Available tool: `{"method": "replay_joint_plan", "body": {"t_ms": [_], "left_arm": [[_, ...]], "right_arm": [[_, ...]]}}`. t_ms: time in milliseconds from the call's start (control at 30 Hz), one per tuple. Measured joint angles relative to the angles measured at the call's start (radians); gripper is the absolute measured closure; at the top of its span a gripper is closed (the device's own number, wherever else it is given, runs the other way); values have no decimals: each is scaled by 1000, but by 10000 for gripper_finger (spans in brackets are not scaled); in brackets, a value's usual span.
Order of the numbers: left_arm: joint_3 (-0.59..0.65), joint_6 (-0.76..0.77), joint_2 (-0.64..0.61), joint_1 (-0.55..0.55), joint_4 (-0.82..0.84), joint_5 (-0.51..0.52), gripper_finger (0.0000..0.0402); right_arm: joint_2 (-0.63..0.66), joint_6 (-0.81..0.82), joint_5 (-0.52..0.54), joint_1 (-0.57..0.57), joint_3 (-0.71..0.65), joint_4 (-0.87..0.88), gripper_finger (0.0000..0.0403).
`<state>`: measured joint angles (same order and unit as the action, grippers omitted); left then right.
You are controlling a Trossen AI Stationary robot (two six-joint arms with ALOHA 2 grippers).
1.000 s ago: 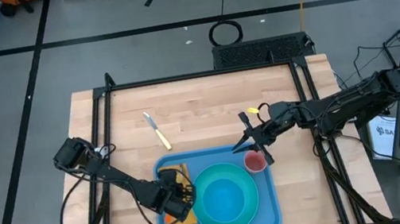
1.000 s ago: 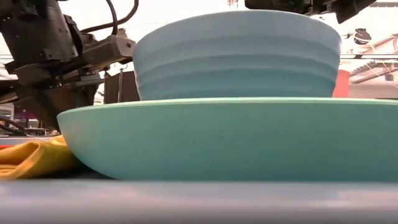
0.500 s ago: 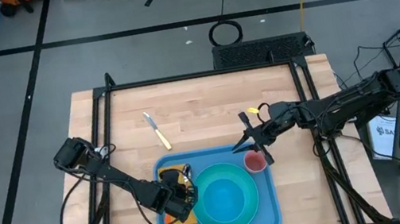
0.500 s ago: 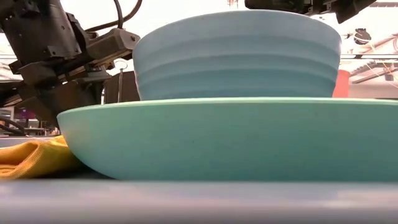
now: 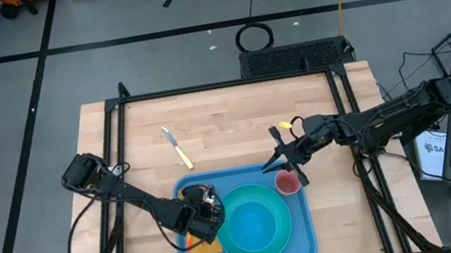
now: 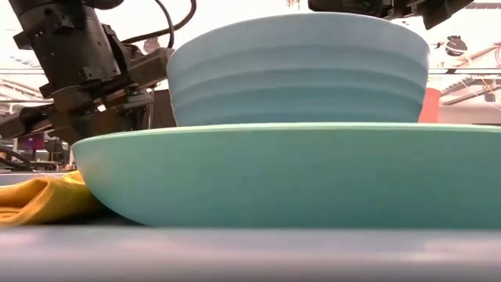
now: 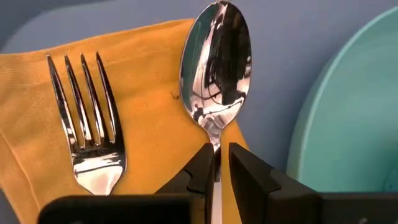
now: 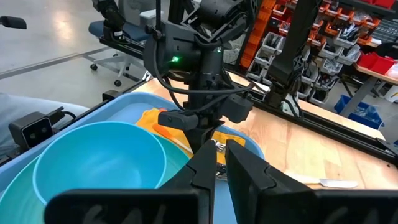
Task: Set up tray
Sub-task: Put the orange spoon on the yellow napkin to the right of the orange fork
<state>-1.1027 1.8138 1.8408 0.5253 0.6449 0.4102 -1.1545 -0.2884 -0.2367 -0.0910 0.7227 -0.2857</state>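
Note:
The light-blue tray (image 5: 304, 234) lies at the table's near edge. It carries a turquoise plate (image 5: 235, 252) with a blue bowl (image 5: 255, 224) on it, a red cup (image 5: 288, 183) and a yellow napkin (image 5: 198, 242). A fork (image 7: 87, 118) lies on the napkin (image 7: 143, 124). My left gripper (image 7: 216, 152) stands over the napkin (image 8: 152, 118), slightly open around a spoon's handle. My right gripper (image 8: 219, 163) hovers shut by the red cup, at the tray's far right corner (image 5: 273, 168). A yellow-handled knife (image 5: 177, 148) lies on the bare wood. My left gripper's two fingers stand loosely either side of the spoon's handle (image 7: 216, 140), just behind its bowl. The fingers point down at it from above (image 8: 200, 134) and run along the handle. The spoon's bowl sits over the napkin's edge beside the fork; whether it rests there I cannot tell.
The plate (image 6: 274, 172) and bowl (image 6: 297, 70) fill most of the low view, with the napkin (image 6: 39, 200) beside them. Bare wood lies beyond the tray toward the far edge. Black frame rails (image 5: 228, 83) border the table.
My left gripper has shifted a little toward the table's far edge and the plate, staying over the napkin with the spoon between its fingers. My right arm has kept still.

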Motion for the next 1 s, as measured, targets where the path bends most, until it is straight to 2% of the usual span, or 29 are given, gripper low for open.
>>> {"method": "replay_joint_plan", "body": {"t_ms": [433, 1000], "left_arm": [[0, 1, 0, 1, 25, -44, 350], [0, 21, -1, 19, 40, -45, 351]], "right_arm": [[0, -4, 0, 0, 0, 0, 374], [-1, -12, 0, 0, 0, 0, 374]]}}
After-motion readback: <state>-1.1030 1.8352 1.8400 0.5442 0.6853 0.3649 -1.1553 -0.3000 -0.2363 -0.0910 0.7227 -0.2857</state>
